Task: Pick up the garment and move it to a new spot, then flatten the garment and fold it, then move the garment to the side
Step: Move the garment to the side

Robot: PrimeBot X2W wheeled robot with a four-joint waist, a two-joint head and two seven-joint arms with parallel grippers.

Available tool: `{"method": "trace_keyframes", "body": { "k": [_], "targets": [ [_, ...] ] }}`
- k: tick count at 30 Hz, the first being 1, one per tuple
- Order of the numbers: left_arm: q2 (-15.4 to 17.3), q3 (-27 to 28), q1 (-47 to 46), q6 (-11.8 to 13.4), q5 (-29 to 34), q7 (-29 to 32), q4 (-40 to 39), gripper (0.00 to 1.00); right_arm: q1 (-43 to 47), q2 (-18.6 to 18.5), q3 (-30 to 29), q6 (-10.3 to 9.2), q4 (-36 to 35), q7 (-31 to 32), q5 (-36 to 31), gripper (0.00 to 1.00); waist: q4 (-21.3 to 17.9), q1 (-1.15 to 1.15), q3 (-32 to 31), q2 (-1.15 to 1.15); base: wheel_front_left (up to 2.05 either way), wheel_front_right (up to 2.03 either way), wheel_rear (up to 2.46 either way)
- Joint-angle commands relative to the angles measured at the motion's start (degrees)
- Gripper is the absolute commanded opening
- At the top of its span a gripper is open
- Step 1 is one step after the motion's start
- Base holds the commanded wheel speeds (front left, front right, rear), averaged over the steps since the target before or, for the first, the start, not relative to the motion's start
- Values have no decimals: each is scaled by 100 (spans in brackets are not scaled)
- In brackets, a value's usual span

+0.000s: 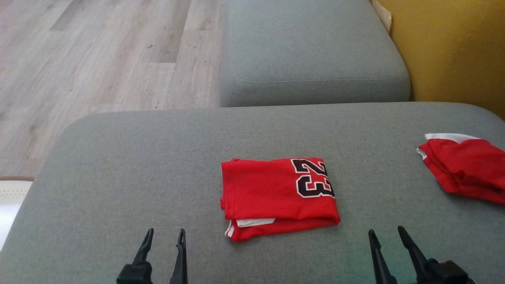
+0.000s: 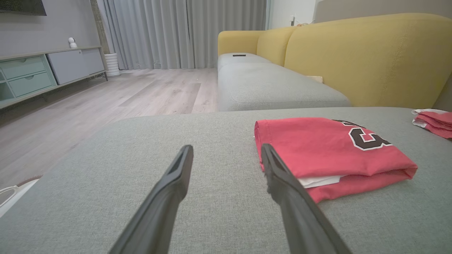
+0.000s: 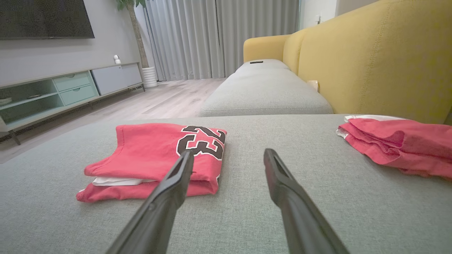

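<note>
Location: domestic living room.
Indicators: yellow sofa point(image 3: 370, 53), wall television point(image 3: 42, 17), low media cabinet point(image 3: 70, 88), full-length curtains point(image 3: 219, 35), wood-plank floor point(image 1: 98, 59).

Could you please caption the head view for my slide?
Folded red jersey numbered 23 on the grey cushion, left gripper and right gripper open near it, second red garment at right.

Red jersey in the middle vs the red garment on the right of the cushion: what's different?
The numbered jersey is folded into a neat rectangle; the right-hand garment lies in a looser, rumpled stack. The numbered jersey shows a black 23 on top; the right-hand garment shows no print. The numbered jersey lies mid-cushion; the right-hand garment sits far to its right. Both are red with white trim, resting on the grey cushion.
</note>
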Motion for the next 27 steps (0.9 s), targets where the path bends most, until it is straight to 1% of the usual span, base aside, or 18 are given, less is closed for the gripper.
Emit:
{"method": "trace_keyframes", "body": {
  "k": [1, 5, 11, 14, 15, 16, 17, 18, 22, 26, 27],
  "targets": [
    [-60, 210, -177, -13, 38, -71, -157, 100, -143, -38, 139, -5, -159, -77, -30, 100, 26, 0, 22, 0, 0, 0, 0],
    [-70, 198, -180, -31, 58, -71, -185, 100, -204, -35, 155, -5, -136, -77, -6, 100, 72, 0, 98, 0, 0, 0, 0],
    [-82, 115, -253, -58, 63, -71, -267, 100, -621, -28, 211, -5, 70, -77, 406, 100, 172, 0, 377, 0, 0, 0, 0],
    [-87, 16, -340, -77, 55, -71, -242, 100, -1014, -97, 382, -5, 407, -77, 669, 100, 265, 0, 533, 0, 0, 0, 0],
    [-87, 16, -340, -77, 55, -71, -242, 100, -1014, -97, 382, -5, 407, -77, 669, 100, 265, 0, 533, 0, 0, 0, 0],
    [-88, -35, -405, -83, 53, -71, -199, 100, -1357, -230, 564, -5, 807, -61, 894, 100, 333, 0, 655, 0, 0, 0, 0],
    [-89, -58, -444, -83, 53, -71, -181, 100, -1561, -299, 660, -5, 1010, 12, 1026, 100, 362, 0, 708, 0, 0, 0, 0],
    [-89, -58, -444, -83, 53, -71, -181, 100, -1561, -299, 660, -5, 1010, 12, 1026, 100, 362, 0, 708, 0, 0, 0, 0],
    [-91, -210, -583, -70, 41, -71, -127, 100, -2395, -517, 757, -5, 1717, 623, 1675, 100, 508, 0, 940, 0, 0, 0, 0],
    [-92, -378, -717, -35, 28, -71, -85, 100, -3075, -688, 797, -5, 2338, 1374, 2322, 100, 638, 0, 1161, 0, 0, 0, 0],
    [-92, -457, -794, -17, 23, -71, -63, 100, -3329, -765, 846, -5, 2588, 1698, 2659, 100, 696, 0, 1252, 0, 0, 0, 0]
  ]
}}
